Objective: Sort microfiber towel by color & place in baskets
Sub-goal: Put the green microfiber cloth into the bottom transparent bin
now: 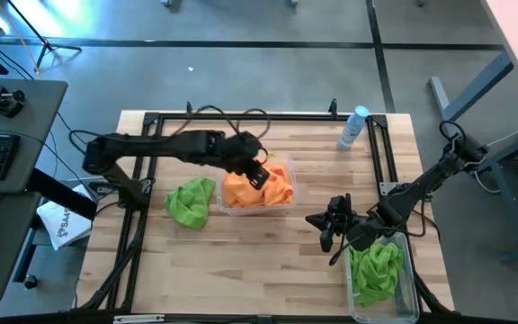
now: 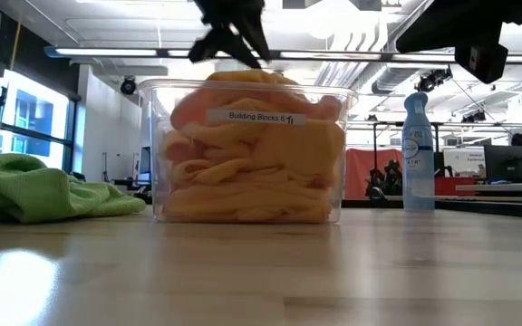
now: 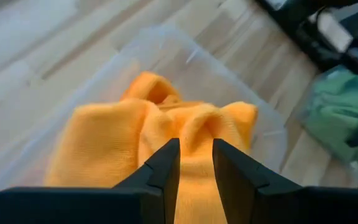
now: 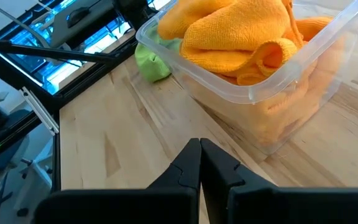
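Scene: wooden bench (image 1: 241,270) seen from above, with two dark robot arms reaching over it.
Baskets: two clear plastic bins were on the bench. One basket (image 1: 286,200) stood near the middle; the other basket (image 1: 412,297) sat at the front right corner.
Orange towels: a heap of orange towels (image 1: 257,189) filled the middle basket and rose above its rim. The folds ran together, so the number could not be counted. From bench height the pile pressed against the clear wall, which carried a small white label (image 2: 254,117).
Green towels: two green bundles were visible. One loose green towel (image 1: 191,202) lay crumpled on the bench just beside the middle basket, on its left. A second green towel (image 1: 374,270) lay inside the corner basket.
Left hand: the left hand (image 1: 257,175) hovered right above the orange heap. Its two fingers (image 3: 160,171) were parted by a narrow gap and gripped nothing; orange cloth showed through the gap below them.
Right hand: the right hand (image 1: 329,225) hung well above bare bench between the two baskets, pointing towards the middle one. Its fingers were clenched together, empty.
Other item: one clear spray bottle (image 1: 352,128) with a blue cap stood near the far right edge of the bench, well apart from both baskets.
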`<state>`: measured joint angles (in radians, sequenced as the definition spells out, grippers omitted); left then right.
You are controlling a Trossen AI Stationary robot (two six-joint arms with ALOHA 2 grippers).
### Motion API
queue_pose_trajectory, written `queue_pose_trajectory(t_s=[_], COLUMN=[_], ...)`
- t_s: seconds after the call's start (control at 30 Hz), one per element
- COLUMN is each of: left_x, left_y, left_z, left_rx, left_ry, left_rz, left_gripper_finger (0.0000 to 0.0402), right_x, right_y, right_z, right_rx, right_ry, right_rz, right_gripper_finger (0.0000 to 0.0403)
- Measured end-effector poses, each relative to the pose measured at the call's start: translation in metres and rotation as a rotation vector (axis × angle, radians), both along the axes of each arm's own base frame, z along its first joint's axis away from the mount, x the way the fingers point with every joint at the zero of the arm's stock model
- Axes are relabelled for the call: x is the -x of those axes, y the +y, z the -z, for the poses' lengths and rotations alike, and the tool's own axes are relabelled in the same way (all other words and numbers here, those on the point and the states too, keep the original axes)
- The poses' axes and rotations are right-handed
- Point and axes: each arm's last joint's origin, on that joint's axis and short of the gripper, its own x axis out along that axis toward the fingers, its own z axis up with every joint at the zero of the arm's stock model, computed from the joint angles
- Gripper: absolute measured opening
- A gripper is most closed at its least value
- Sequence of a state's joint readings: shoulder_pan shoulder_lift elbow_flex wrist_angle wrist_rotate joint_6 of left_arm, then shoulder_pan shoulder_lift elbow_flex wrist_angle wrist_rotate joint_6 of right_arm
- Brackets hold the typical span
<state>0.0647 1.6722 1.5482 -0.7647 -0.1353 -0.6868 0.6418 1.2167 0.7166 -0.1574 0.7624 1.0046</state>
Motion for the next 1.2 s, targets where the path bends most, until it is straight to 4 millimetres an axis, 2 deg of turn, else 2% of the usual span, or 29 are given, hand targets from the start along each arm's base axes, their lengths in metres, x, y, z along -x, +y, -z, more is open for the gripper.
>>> queue_pose_trajectory(t_s=[0.23,0.33,0.5,0.6,0.73,0.9,1.0,1.2], left_x=[0.032,0.056,0.107,0.134,0.163,0.188,0.198,0.216], left_y=[-0.006,-0.016,-0.037,-0.052,-0.067,-0.073,-0.07,-0.061], left_z=[-0.037,-0.043,-0.051,-0.052,-0.037,0.0,0.025,0.07], left_rx=[-0.071,-0.093,-0.139,-0.186,-0.202,-0.228,-0.18,0.011], left_ry=[-0.054,0.048,0.272,0.344,0.394,0.485,0.535,0.629], left_rz=[0.082,0.15,0.181,0.231,0.322,0.394,0.292,-0.025], left_gripper_finger=[0.0086,0.0086,0.0086,0.0085,0.0085,0.0085,0.0085,0.0085], right_x=[0.0,0.0,0.0,0.0,0.0,0.0,-0.001,-0.003], right_y=[0.0,0.0,0.0,-0.001,-0.001,-0.002,-0.003,-0.006], right_z=[0.0,0.0,0.0,0.0,0.0,-0.001,-0.001,-0.001], right_rx=[-0.004,-0.004,-0.005,-0.002,0.004,0.015,0.015,0.0], right_ry=[-0.002,-0.002,-0.003,-0.008,-0.016,-0.023,-0.024,-0.031], right_rz=[0.007,0.007,0.008,0.019,0.036,0.053,0.057,0.079], right_gripper_finger=[0.0,0.0,0.0,0.0,0.0,0.0,0.0,0.0])
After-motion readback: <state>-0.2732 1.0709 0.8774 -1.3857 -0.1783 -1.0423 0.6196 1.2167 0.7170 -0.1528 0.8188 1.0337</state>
